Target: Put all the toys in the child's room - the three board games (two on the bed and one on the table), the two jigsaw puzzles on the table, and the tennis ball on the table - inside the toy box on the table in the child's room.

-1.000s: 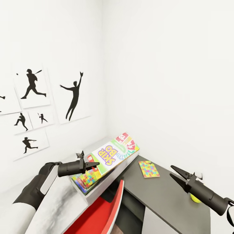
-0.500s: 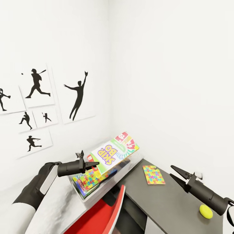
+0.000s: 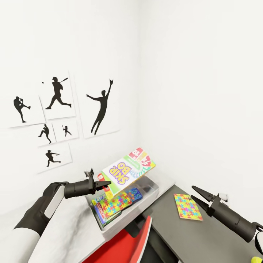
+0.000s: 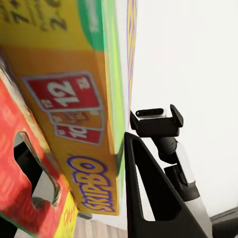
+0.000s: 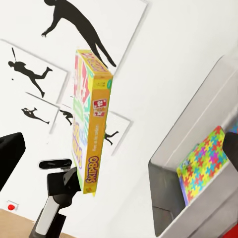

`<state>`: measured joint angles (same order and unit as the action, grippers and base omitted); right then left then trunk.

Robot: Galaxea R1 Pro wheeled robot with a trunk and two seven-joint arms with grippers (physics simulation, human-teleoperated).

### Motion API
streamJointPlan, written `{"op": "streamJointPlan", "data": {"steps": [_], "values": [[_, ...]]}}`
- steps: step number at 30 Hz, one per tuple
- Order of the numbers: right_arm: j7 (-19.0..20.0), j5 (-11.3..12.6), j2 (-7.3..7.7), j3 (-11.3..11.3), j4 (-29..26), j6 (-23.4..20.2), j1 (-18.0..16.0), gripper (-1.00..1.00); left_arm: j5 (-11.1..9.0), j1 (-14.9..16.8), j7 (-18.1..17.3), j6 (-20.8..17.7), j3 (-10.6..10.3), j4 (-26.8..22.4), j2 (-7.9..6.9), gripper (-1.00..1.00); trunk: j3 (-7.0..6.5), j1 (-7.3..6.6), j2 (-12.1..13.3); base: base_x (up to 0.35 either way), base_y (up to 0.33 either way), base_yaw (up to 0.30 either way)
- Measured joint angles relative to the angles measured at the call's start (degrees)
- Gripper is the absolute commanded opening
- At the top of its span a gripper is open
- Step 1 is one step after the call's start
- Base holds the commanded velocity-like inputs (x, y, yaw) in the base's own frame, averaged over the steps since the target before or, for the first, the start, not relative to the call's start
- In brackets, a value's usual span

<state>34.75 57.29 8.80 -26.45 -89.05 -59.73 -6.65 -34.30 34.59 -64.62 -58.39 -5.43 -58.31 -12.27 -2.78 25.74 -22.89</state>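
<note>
My left gripper (image 3: 105,184) is shut on the edge of a Skip-Bo board game box (image 3: 128,169), held tilted above the grey toy box (image 3: 126,218). In the left wrist view the Skip-Bo box (image 4: 74,114) sits between the fingers (image 4: 144,198). Inside the toy box lie a colourful jigsaw puzzle (image 3: 116,201) and other game boxes (image 3: 136,193). A second jigsaw puzzle (image 3: 187,206) lies flat on the dark table (image 3: 204,237). The tennis ball (image 3: 256,259) peeks in at the bottom right corner. My right gripper (image 3: 193,193) hangs open and empty over the dark table.
The toy box stands on a pale marbled top (image 3: 69,226) in the room's corner, white walls close on both sides. A red chair back (image 3: 128,244) rises just in front of the toy box. Silhouette posters (image 3: 58,120) hang on the left wall.
The whole picture has slid to the right, so the camera has turned left. The Skip-Bo box stays gripped at the same height; the tennis ball has drifted to the frame's corner.
</note>
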Motion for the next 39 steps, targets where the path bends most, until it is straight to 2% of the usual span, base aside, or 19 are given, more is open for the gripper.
{"op": "streamJointPlan", "data": {"steps": [14, 30, 39], "values": [[-0.24, -0.04, -0.52, 0.08, 0.04, 0.00, 0.01, 1.00, 0.05, 0.00, -0.02, 0.09, 0.00, 0.01, 0.00, -1.00, 0.01, 0.00, 0.01, 0.151, -0.004, 0.007], [-0.09, -0.08, -0.60, 0.10, -0.04, 0.00, 0.01, 1.00, -0.07, 0.01, -0.27, 0.04, 0.00, 0.01, -0.08, -1.00, 0.01, 0.02, 0.01, 0.010, -0.002, 0.001], [-0.10, -0.03, -0.54, 0.15, -0.09, 0.00, 0.00, 1.00, -0.05, 0.00, -0.22, 0.05, 0.00, 0.01, -0.08, -1.00, 0.02, 0.01, 0.01, 0.053, 0.000, 0.099]]}}
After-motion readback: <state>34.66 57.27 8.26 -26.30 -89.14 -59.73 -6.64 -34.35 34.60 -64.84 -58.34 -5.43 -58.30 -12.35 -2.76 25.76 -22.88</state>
